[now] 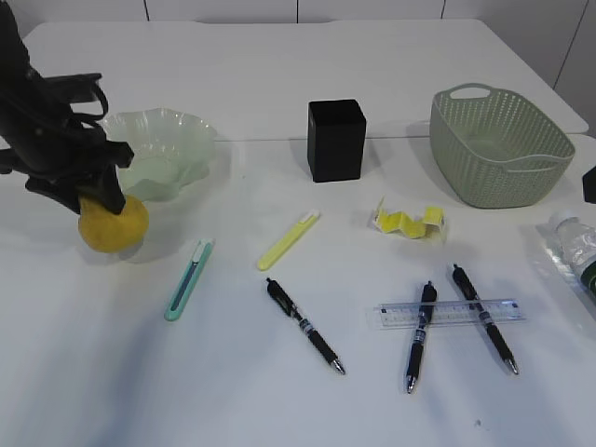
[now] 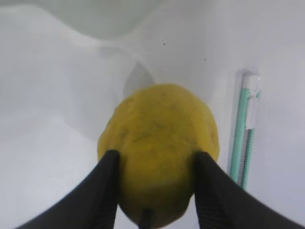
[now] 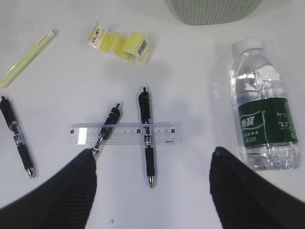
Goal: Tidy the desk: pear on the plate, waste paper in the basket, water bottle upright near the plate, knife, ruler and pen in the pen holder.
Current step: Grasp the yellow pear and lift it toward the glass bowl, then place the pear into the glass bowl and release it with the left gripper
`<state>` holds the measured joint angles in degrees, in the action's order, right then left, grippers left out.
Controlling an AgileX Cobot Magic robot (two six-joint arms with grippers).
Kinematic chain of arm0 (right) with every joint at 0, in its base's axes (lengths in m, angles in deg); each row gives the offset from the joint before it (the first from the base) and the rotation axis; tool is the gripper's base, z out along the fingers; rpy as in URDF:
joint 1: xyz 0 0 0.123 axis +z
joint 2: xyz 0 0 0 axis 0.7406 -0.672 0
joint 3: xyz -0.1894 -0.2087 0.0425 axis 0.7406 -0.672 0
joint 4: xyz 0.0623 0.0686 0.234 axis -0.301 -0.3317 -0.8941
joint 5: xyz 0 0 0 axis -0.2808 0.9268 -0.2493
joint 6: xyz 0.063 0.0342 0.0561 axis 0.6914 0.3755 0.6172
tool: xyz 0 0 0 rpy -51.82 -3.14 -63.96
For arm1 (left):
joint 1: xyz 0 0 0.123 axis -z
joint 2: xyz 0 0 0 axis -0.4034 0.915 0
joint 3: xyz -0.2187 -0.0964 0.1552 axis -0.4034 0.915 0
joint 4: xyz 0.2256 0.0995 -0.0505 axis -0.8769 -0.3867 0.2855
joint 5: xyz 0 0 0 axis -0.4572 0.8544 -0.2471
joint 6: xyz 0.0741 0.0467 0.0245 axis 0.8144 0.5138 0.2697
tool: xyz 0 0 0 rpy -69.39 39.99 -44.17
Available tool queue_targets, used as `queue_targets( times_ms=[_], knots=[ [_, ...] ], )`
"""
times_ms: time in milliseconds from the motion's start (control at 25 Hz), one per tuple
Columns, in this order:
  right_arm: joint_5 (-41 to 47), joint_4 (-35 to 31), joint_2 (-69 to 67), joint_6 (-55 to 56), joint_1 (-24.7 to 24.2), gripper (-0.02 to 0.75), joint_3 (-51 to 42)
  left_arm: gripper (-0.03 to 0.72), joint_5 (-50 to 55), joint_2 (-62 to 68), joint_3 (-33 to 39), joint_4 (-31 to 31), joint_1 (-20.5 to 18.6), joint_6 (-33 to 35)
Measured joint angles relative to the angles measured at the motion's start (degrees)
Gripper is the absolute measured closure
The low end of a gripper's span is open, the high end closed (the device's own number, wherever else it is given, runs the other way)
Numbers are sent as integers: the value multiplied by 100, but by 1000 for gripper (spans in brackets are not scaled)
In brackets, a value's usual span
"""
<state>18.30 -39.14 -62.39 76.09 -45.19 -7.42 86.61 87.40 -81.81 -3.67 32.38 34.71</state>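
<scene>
Two fingers (image 2: 102, 191) clamping pear (image 2: 159, 148), left of frame | lift clear over ruffled plate (image 1: 186, 130) rim, lower gently | right gripper (image 3: 152, 191) spread, empty

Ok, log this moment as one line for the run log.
left gripper: jaws on the pear, beside plate | right gripper: open, empty, above ruler | water bottle: lying down

One pear (image 1: 114, 224), one green ruffled plate (image 1: 182, 140), one black pen holder (image 1: 336, 140), one woven basket (image 1: 498, 144), one wad of waste paper (image 1: 408, 222), one water bottle (image 3: 264, 120), one clear ruler (image 1: 447, 313). Three black pens (image 1: 304, 325). Two slim knives: one teal (image 1: 188, 279), one yellow (image 1: 288, 240).
</scene>
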Motion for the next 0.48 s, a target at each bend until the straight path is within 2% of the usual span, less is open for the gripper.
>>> queue_targets(
  times_ms=[280, 480],
  knots=[
    [0, 0, 0, 0, 0, 190, 0, 390, 317, -42, -676, 202, 0, 0],
    [0, -5, 0, 0, 0, 190, 0, 390, -223, -42, -1015, 236, 0, 0]
  ],
)
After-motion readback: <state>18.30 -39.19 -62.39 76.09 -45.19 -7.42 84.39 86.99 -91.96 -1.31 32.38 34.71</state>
